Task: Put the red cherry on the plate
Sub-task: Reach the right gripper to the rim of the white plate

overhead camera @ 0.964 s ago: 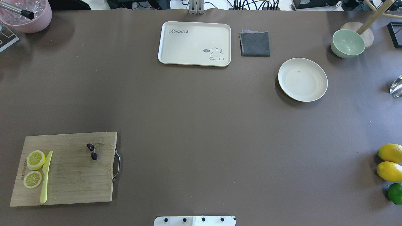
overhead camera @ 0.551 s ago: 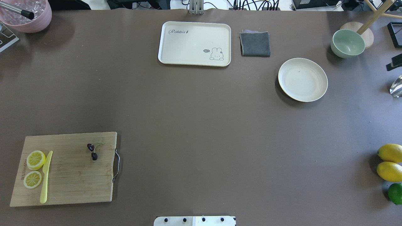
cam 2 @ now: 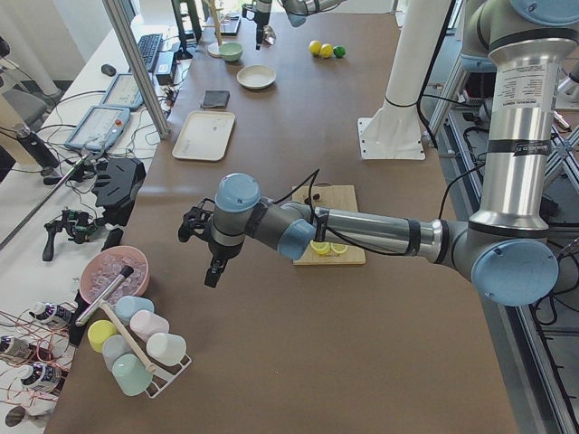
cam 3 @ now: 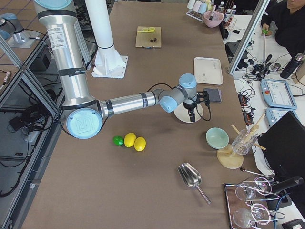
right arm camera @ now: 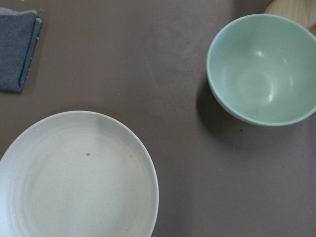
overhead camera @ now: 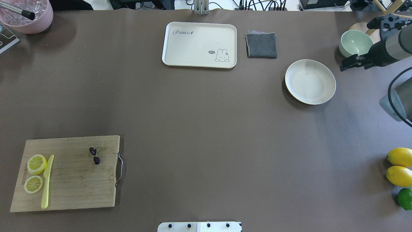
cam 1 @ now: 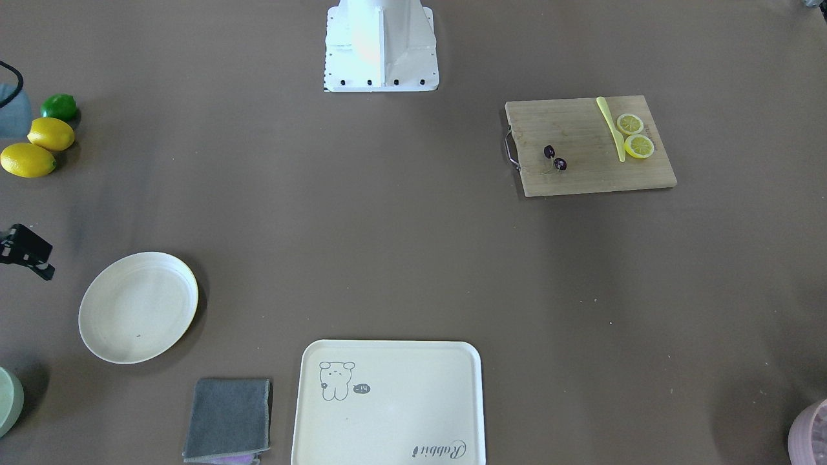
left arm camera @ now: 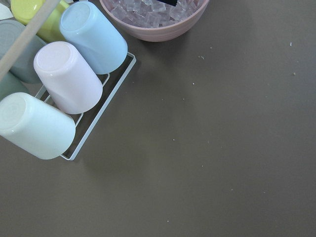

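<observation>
The red cherry (overhead camera: 95,155), two small dark fruits on thin stems, lies on the wooden cutting board (overhead camera: 74,187) at the near left, also seen as the cherry (cam 1: 554,158). The cream plate (overhead camera: 310,81) stands bare at the far right and fills the lower left of the right wrist view (right arm camera: 79,177). My right gripper (overhead camera: 349,62) hovers just right of the plate, beside the green bowl (overhead camera: 355,43), with its fingers apart and nothing between them. My left gripper (cam 2: 204,253) hangs over the table's left end near the pink bowl; it is open and empty.
Two lemon slices (overhead camera: 35,172) and a yellow knife (overhead camera: 46,182) share the board. A cream tray (overhead camera: 199,44) and grey cloth (overhead camera: 261,45) lie at the back. Whole lemons and a lime (overhead camera: 404,195) sit near right. A cup rack (left arm camera: 59,94) and pink ice bowl (overhead camera: 27,14) stand far left.
My right arm has come in from the right edge and now reaches between the plate and the green bowl. The cherry and plate have not moved.
</observation>
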Available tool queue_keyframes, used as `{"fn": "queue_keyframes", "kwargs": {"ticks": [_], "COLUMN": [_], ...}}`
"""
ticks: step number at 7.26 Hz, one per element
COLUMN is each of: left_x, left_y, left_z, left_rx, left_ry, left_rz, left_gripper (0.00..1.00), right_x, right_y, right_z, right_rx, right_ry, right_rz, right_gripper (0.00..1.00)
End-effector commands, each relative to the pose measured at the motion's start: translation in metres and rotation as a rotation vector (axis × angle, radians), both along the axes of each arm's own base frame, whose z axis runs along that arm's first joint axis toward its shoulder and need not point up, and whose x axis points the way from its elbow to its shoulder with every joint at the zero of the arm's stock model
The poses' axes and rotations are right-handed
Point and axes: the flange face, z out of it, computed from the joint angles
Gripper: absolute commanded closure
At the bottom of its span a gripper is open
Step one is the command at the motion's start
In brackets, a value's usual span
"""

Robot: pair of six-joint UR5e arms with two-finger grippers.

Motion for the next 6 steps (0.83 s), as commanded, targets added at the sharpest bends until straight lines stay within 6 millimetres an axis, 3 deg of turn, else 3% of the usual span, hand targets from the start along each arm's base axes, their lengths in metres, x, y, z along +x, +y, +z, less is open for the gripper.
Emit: {"fn": "queue_keyframes", "kwargs": {"ticks": [1, 3, 4, 5, 6], "left_x": [0.000, 0.000, 0.000, 0.000, 0.000], "left_y": [-0.001, 0.003, 0.003, 0.003, 0.003], "left_z": [0.015, 0.022, 0.019, 0.016, 0.015], "left_rx": [-0.051, -0.024, -0.019, -0.010, -0.009], "left_ry": [0.045, 0.061, 0.061, 0.062, 0.063], "left_rz": [-0.086, -0.103, -0.101, -0.099, -0.099], "left_gripper": [0.02, 0.02, 0.02, 0.02, 0.02], "right_x": [-0.054, -0.072, -0.071, -0.073, -0.079], "right_y": [0.010, 0.019, 0.021, 0.021, 0.020], "right_z": [0.043, 0.057, 0.060, 0.058, 0.052], "right_rx": [0.036, 0.025, 0.006, 0.001, 0.006], "right_ry": [-0.006, -0.008, -0.011, -0.018, -0.022], "right_rz": [0.032, 0.013, 0.026, 0.031, 0.025], "right_gripper": [0.00, 0.02, 0.32, 0.99, 1.00]}}
